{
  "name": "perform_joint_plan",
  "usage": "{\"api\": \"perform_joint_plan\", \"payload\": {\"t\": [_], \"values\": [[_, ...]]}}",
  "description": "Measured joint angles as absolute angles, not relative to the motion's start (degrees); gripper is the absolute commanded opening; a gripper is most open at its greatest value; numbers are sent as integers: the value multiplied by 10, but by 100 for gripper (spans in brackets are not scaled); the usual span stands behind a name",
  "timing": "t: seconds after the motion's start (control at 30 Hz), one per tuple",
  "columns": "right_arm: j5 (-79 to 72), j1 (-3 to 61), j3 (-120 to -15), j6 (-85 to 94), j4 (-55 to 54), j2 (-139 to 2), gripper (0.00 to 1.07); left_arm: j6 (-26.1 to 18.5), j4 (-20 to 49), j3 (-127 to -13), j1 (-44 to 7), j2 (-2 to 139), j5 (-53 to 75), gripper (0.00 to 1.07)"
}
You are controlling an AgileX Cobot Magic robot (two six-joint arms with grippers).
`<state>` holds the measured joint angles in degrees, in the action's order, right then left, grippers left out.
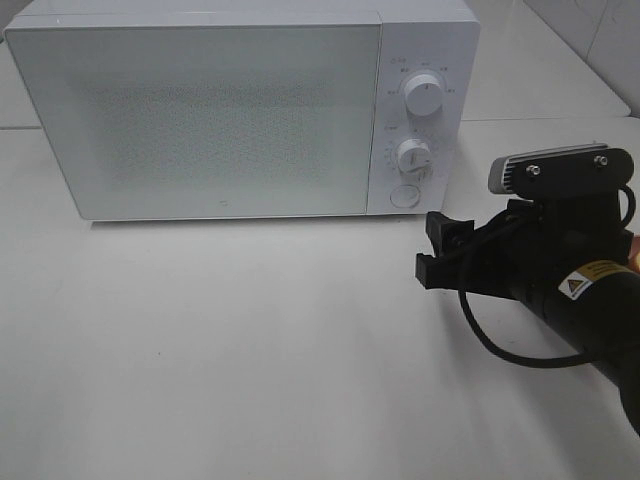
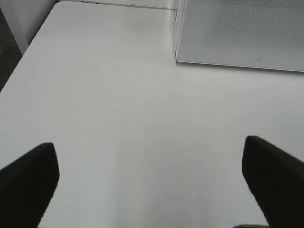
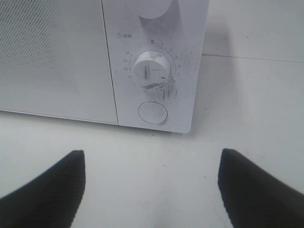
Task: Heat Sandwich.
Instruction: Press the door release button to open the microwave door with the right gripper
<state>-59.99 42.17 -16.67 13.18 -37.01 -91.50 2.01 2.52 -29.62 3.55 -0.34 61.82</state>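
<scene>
The sandwich is out of view in every frame, and only a sliver of its pink plate shows at the right edge of the exterior view, behind the right arm. A white microwave [image 1: 200,110] stands at the back of the table with its door shut. My right gripper [image 1: 430,248] is open and empty, just in front of the microwave's control panel. In the right wrist view the gripper [image 3: 152,156] faces the lower timer knob [image 3: 152,70] and the round door button [image 3: 152,113]. My left gripper [image 2: 149,145] is open and empty above the bare table, left of the microwave's corner [image 2: 178,57]. The left arm does not show in the exterior view.
The control panel has an upper knob [image 1: 424,97], a lower knob [image 1: 412,157] and a round button [image 1: 404,195]. The white table [image 1: 250,350] stretches in front of the microwave. A black cable [image 1: 500,345] loops under the right arm.
</scene>
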Motion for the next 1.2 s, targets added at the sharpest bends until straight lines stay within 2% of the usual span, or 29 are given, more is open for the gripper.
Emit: {"api": "perform_joint_plan", "payload": {"t": [0.27,0.7,0.9,1.0,1.03,1.07,1.17,1.2], "values": [[-600,422,-167,-5,-370,-915,75,20,25,-296,36,-3,618,100],[-600,422,-167,-474,-370,-915,75,20,25,-296,36,-3,618,100],[-600,422,-167,-621,-370,-915,71,20,25,-296,36,-3,618,100],[-600,422,-167,-686,-371,-915,62,19,25,-296,36,-3,618,100],[-600,422,-167,-716,-371,-915,56,19,25,-296,36,-3,618,100],[-600,422,-167,-716,-371,-915,56,19,25,-296,36,-3,618,100],[-599,422,-167,-756,-371,-915,43,19,25,-296,36,-3,618,100],[-599,422,-167,-756,-371,-915,43,19,25,-296,36,-3,618,100]]}}
